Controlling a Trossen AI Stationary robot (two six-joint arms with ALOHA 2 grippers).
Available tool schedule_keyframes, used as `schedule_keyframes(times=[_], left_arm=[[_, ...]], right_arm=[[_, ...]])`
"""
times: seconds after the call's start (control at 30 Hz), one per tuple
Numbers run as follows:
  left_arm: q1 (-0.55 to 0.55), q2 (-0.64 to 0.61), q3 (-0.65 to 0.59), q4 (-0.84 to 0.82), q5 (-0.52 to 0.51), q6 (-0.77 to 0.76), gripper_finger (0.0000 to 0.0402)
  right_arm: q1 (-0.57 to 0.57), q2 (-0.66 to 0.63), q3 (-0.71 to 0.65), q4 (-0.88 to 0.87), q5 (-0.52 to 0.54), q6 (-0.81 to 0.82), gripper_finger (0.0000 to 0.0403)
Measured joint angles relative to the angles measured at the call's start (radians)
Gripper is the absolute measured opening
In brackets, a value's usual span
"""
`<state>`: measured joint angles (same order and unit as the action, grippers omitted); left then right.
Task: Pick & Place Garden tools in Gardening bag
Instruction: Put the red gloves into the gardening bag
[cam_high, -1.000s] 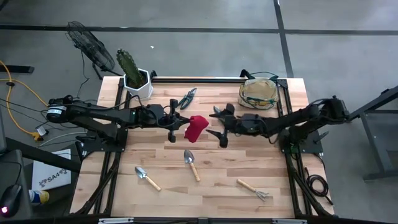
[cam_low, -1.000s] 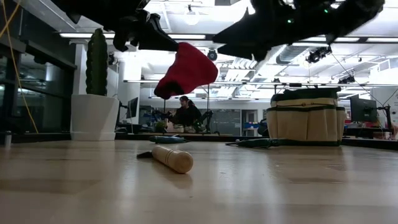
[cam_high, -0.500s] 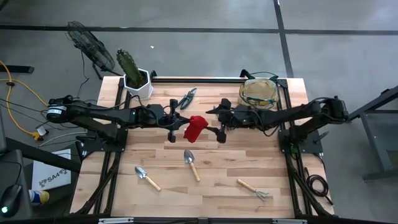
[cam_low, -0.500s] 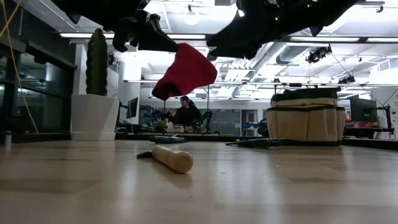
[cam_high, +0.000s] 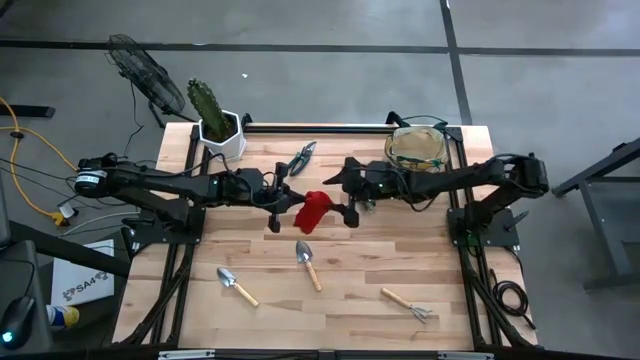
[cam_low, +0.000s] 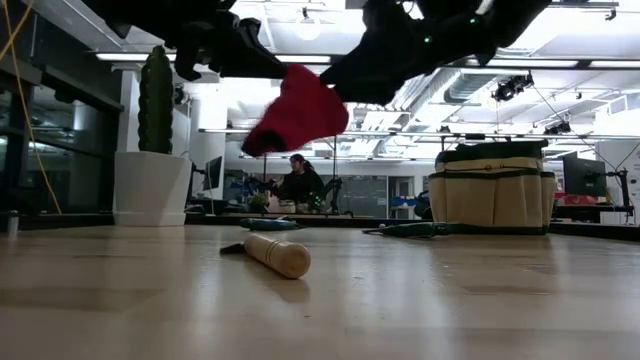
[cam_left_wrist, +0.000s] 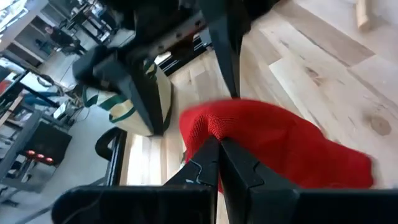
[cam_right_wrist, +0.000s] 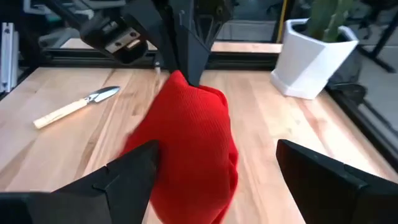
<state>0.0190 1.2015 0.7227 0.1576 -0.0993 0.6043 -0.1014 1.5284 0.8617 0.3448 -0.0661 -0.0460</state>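
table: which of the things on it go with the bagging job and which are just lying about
Job:
red glove, held in the shut left gripper
two trowels
rake
pruners
bag
open right gripper at the glove

Lying about:
potted cactus
fan off the table

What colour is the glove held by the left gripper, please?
Red; the glove shows best in the right wrist view.

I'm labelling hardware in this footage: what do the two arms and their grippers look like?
Both arms are matte black, built of slim jointed segments on black frame bases at the table's sides. The left gripper and right gripper each end in two flat, tapering dark fingers. The left arm carries a white label near its base, with yellow and black cables trailing off beside it.
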Motion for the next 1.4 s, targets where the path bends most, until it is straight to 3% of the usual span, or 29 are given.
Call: schedule_keyframes(times=[0.3, 0.47, 0.87, 1.03, 1.4], left_arm=[[0.0, 0.0, 0.0, -0.012, 0.012, 0.028, 0.0], [0.001, 0.0, 0.0, 0.0, 0.004, 0.028, 0.0], [0.001, 0.0, 0.0, 0.026, 0.004, 0.027, 0.0], [0.001, 0.0, 0.0, 0.026, 0.003, 0.027, 0.0], [0.001, 0.0, 0.0, 0.013, 0.0, 0.02, 0.0]], right_arm=[[0.001, 0.052, 0.037, -0.011, -0.058, 0.033, 0.0317], [0.001, 0.057, 0.037, -0.01, -0.144, 0.11, 0.0317], [0.017, 0.113, 0.037, 0.065, -0.144, 0.133, 0.0309], [0.016, 0.113, 0.037, 0.072, -0.145, 0.133, 0.0268], [0.016, 0.113, 0.036, 0.071, -0.146, 0.132, 0.0131]])
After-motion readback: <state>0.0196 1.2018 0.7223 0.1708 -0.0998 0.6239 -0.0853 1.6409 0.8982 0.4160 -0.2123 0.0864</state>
